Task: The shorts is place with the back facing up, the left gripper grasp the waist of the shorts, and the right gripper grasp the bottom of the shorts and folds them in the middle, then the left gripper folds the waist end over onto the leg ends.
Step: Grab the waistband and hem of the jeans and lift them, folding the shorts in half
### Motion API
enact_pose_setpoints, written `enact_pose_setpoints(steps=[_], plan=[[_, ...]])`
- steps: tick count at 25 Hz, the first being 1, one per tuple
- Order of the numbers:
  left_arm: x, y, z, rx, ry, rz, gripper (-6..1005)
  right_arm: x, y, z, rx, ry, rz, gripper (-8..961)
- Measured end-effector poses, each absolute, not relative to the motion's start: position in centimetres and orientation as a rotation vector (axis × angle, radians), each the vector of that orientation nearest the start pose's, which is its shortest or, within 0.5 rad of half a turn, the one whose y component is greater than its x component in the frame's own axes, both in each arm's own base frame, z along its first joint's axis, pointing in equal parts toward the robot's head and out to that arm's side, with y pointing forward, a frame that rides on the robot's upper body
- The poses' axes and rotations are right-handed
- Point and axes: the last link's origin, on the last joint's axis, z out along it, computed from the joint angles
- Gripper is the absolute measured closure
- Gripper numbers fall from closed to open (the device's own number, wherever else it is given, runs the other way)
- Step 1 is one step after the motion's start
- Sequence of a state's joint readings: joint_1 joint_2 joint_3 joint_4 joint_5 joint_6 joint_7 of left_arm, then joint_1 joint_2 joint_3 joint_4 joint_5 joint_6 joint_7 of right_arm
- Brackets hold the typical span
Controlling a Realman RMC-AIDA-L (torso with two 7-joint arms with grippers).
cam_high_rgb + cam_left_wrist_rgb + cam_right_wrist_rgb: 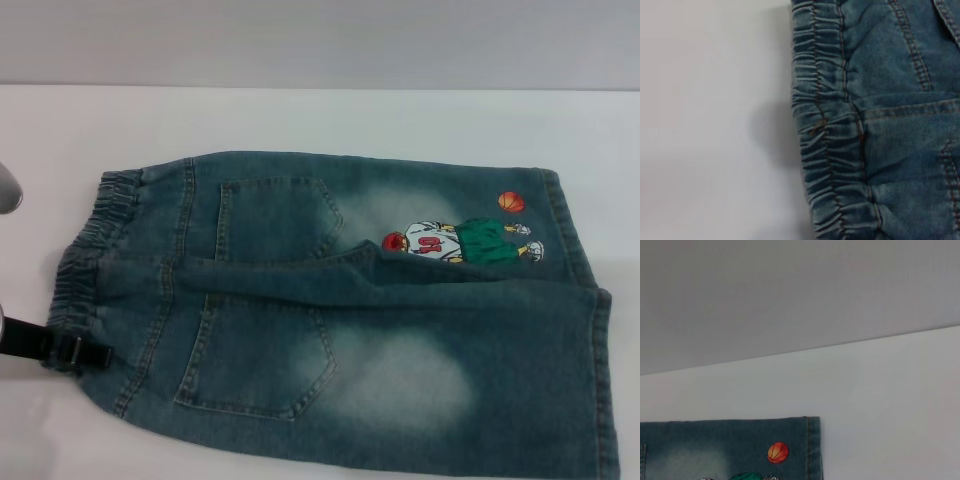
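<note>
Blue denim shorts [330, 310] lay back-up, flat on the white desk [300, 120] for folding; left pincer [60, 347] reached the elastic waistband [825, 150], grip unreadable.

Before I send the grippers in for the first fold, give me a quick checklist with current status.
1. Shorts back side up, both rear pockets showing: ok.
2. Elastic waist on the robot's left, leg hems on its right: ok.
3. Shorts lying flat: not ok, a diagonal crease runs between the legs near the cartoon patch.
4. Left gripper at the waist's near corner; actual grasp: cannot tell.
5. Right gripper at the leg hems: not yet, it is off the cloth.
6. Far hem corner by the basketball patch flat on the table: ok.
</note>
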State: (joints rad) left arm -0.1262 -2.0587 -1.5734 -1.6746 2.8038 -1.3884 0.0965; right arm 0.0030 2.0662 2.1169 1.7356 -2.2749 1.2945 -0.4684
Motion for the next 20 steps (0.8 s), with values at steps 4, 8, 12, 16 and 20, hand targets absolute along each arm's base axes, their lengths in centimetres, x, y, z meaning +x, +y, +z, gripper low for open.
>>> enact_pose_setpoints(steps=[4, 8, 12, 16, 20], plan=[[-26.97, 28.49, 2.94, -1.962, -1.360, 0.434, 250, 28.75, 27.84, 13.60, -1.860, 1.341, 0.238, 255], [-27.00, 28.47, 2.88, -1.959, -1.356, 0.442, 253, 28.71, 27.85, 13.59, -1.861, 1.340, 0.238, 256], [-26.93, 28.41, 2.68, -1.964, -1.347, 0.452, 257, 28.65, 27.87, 13.62, -1.862, 1.337, 0.238, 258], [-26.93, 28.39, 2.52, -1.968, -1.351, 0.454, 261, 28.55, 27.86, 13.71, -1.863, 1.331, 0.239, 259], [-26.78, 28.55, 2.46, -1.961, -1.361, 0.441, 265, 28.43, 27.88, 13.70, -1.867, 1.329, 0.246, 260]])
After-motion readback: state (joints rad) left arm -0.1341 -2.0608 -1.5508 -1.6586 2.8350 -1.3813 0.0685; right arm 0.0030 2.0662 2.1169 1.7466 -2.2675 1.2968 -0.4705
